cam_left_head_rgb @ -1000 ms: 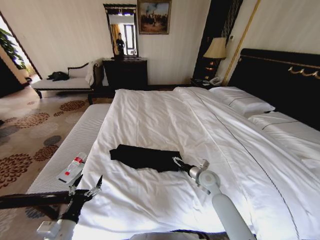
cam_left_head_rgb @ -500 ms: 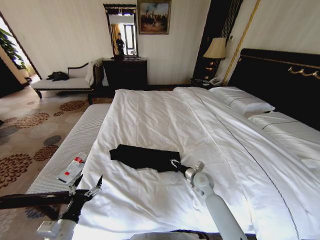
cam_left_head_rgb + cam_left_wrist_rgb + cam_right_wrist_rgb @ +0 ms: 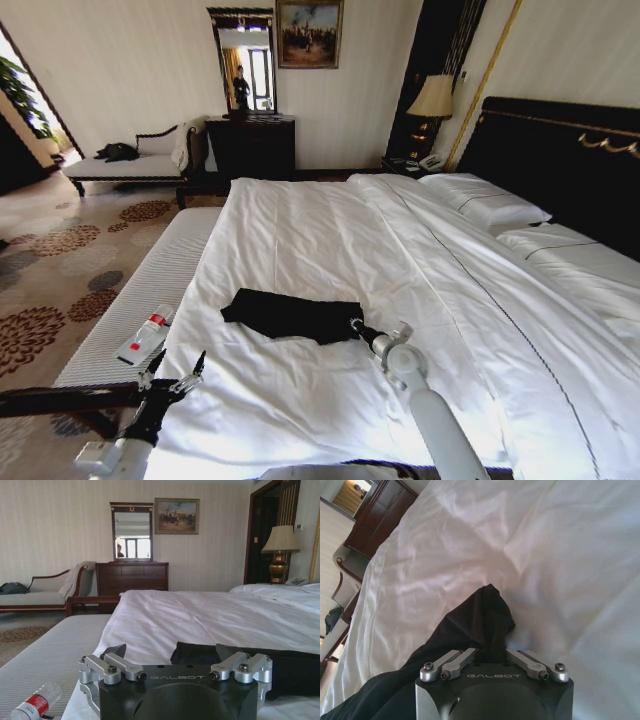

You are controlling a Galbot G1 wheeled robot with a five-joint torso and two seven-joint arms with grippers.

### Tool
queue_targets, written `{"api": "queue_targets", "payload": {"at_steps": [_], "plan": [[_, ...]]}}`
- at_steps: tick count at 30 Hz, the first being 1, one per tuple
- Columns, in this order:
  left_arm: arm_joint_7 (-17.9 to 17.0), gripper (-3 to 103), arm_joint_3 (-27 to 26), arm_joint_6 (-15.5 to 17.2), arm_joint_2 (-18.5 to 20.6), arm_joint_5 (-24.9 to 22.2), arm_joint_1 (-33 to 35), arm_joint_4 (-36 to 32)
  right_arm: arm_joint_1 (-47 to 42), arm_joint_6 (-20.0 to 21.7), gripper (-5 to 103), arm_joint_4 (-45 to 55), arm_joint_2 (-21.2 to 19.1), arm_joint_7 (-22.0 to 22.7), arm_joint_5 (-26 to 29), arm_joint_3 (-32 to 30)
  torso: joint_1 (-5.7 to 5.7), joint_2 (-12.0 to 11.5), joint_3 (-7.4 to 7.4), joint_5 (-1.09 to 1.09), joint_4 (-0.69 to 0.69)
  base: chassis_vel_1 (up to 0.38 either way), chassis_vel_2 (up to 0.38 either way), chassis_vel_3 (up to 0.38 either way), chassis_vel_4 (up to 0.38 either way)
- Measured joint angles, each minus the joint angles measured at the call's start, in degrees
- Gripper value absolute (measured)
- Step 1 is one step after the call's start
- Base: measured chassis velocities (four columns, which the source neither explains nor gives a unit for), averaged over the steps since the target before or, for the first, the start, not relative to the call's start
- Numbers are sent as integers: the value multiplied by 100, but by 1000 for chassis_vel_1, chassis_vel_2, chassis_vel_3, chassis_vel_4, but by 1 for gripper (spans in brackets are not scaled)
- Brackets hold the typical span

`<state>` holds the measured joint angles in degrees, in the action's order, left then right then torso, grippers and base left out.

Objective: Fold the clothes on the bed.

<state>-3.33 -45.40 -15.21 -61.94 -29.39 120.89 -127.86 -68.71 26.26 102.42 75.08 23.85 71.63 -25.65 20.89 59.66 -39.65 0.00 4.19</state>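
The clothes [image 3: 285,312] are one black garment lying folded into a flat strip on the white bed [image 3: 330,230], near its front. My right gripper [image 3: 355,325] is at the strip's right end. In the right wrist view the gripper [image 3: 490,652] is shut, with a peak of black fabric [image 3: 480,615] drawn in between its fingers. My left gripper [image 3: 175,368] hovers open at the bed's near left corner, apart from the garment. The left wrist view looks over that open gripper [image 3: 172,652] at the black cloth [image 3: 295,667] beyond it.
A grey padded bench [image 3: 150,290] runs along the bed's left side with a white, red-labelled bottle [image 3: 145,335] on it. Pillows [image 3: 485,205] and the dark headboard [image 3: 570,160] are at the right. A chaise [image 3: 130,165] and a dresser [image 3: 250,145] stand by the far wall.
My right arm's elbow has shifted slightly left while its gripper stays at the garment's right end. The left arm has not moved.
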Motion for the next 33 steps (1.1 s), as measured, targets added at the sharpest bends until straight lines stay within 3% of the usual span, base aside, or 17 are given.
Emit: {"api": "queue_targets", "payload": {"at_steps": [11, 14, 15, 16, 20, 23, 27, 30, 33], "plan": [[-3, 100, 0, 0, 0, -1, 0, 1, -259, 41, 7, 375, -129, 79, 76, -365, 0, 0, 0, 0, 0, 0, 0, 0, 0], [-5, 100, 1, 1, 0, -1, 0, 1, -371, 101, 7, 532, -563, 80, 195, -612, 0, 0, 0, 1, 1, 0, 0, 0, 0], [-6, 100, 2, 0, 0, -1, 0, 1, -423, 124, 7, 606, -875, 76, 275, -750, 0, 0, 0, 1, 2, 0, 0, 0, 0], [-6, 100, 2, 0, 0, -1, 0, 1, -423, 124, 7, 606, -875, 76, 275, -750, 0, 0, 0, 1, 2, 0, 0, 0, 0], [-7, 100, 2, 1, 1, -1, 0, 1, -530, 199, 7, 817, -1730, 62, 478, -1137, 0, 0, 0, 0, 2, 0, 0, 0, 0], [-7, 100, 2, 1, 1, -1, 0, 1, -528, 230, 7, 906, -1903, 70, 484, -1186, 0, 0, 0, 0, 2, 0, 0, 0, 0], [-7, 100, 1, 1, 1, -1, 0, 1, -437, 244, 7, 1137, -2004, 134, 389, -943, 0, 0, 0, -1, 2, 0, 0, 0, 0], [-6, 100, 1, 1, 1, -1, 0, 1, -48, 229, 7, 1452, -1831, 231, 96, -123, 0, 0, 0, -2, 1, 0, 0, 0, 0], [-6, 100, 1, 1, 1, -1, 0, 1, 220, 209, 7, 1478, -1700, 289, 36, 305, 0, 0, 0, -1, 0, 0, 0, 0, 0]]}}
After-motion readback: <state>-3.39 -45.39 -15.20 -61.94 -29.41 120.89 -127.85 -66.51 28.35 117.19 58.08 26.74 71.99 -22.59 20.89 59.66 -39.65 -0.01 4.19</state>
